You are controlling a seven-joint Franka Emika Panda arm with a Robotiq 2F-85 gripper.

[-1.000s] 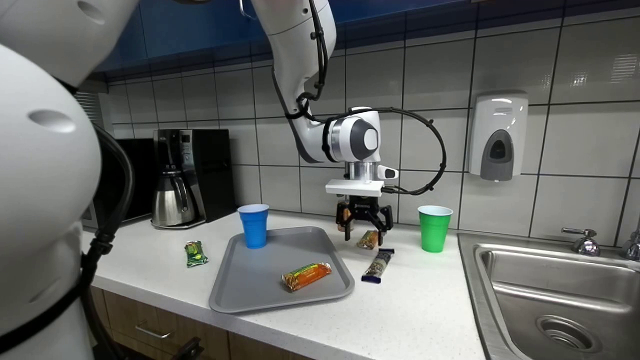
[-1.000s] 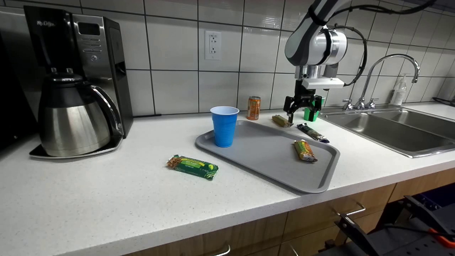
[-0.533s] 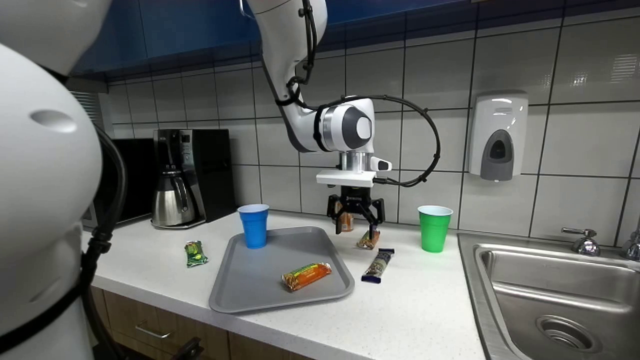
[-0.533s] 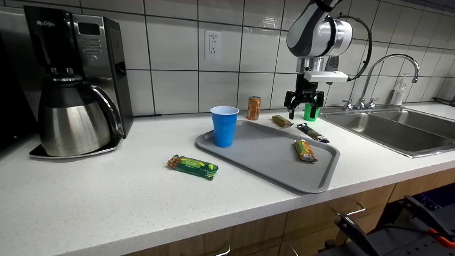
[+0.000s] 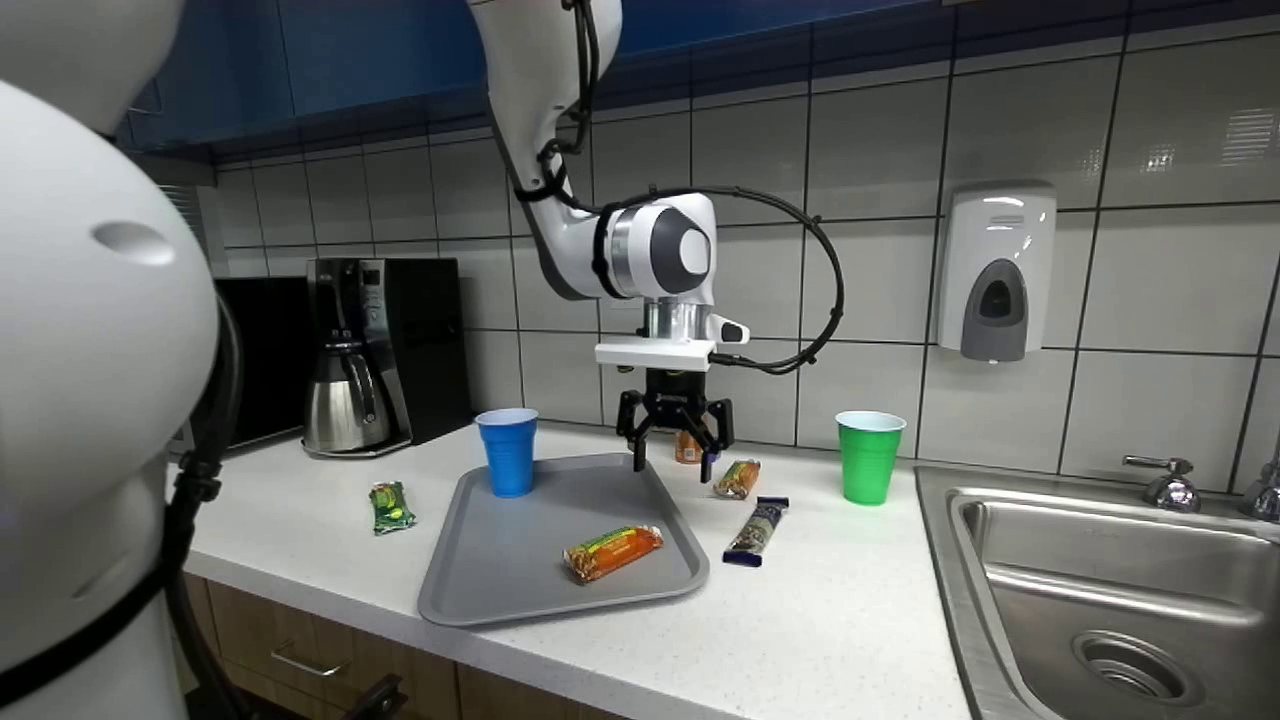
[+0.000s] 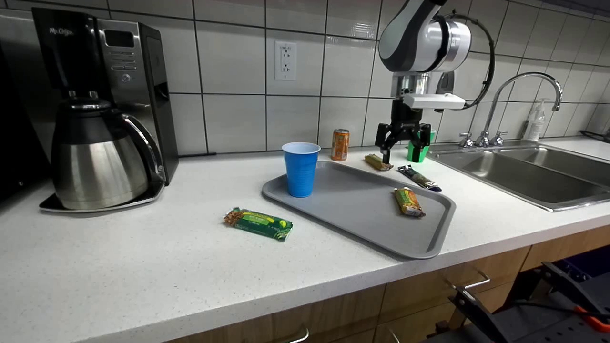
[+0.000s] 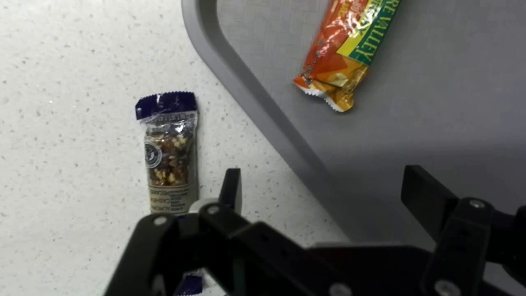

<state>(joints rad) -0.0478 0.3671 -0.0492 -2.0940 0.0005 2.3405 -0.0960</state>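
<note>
Wrist view: my gripper (image 7: 322, 187) hangs empty, jaws wide apart, nut bar (image 7: 171, 164) on the counter (image 7: 74, 164) at nine o'clock, orange bar (image 7: 344, 49) on the tray (image 7: 275, 127) at twelve; I read this as positioning, and any grip next calls for lining up, then lowering.

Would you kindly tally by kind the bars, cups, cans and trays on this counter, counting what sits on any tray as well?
Bars: 4
Cups: 2
Can: 1
Tray: 1
Total: 8
</note>
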